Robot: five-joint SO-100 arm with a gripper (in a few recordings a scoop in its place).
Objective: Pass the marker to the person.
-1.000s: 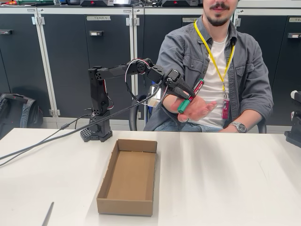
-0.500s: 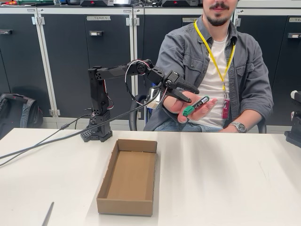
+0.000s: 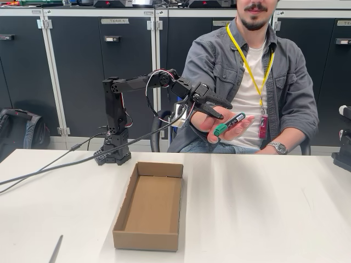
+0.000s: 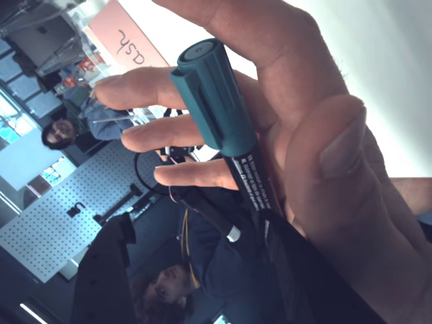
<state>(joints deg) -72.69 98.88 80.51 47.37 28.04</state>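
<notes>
The marker [image 3: 229, 124], with its green cap pointing down-left, lies across the open palm [image 3: 239, 127] of the person [image 3: 249, 66] sitting behind the table. My gripper [image 3: 225, 111] hovers just above and left of that hand, open, with nothing between its fingers. In the wrist view the marker [image 4: 219, 108] fills the middle of the picture, green cap uppermost, and rests against the person's fingers [image 4: 169, 131] and thumb [image 4: 344, 155].
An open cardboard box [image 3: 151, 205] stands on the white table [image 3: 263, 208] in front of the arm's base [image 3: 112, 154]. A cable [image 3: 55, 167] runs off left. Dark equipment [image 3: 344, 148] sits at the right edge, and a thin dark object [image 3: 55, 251] lies at the bottom left.
A second ago my gripper was shut on the marker above the person's hand. It has opened, and the marker has dropped onto the palm and now lies flatter there.
</notes>
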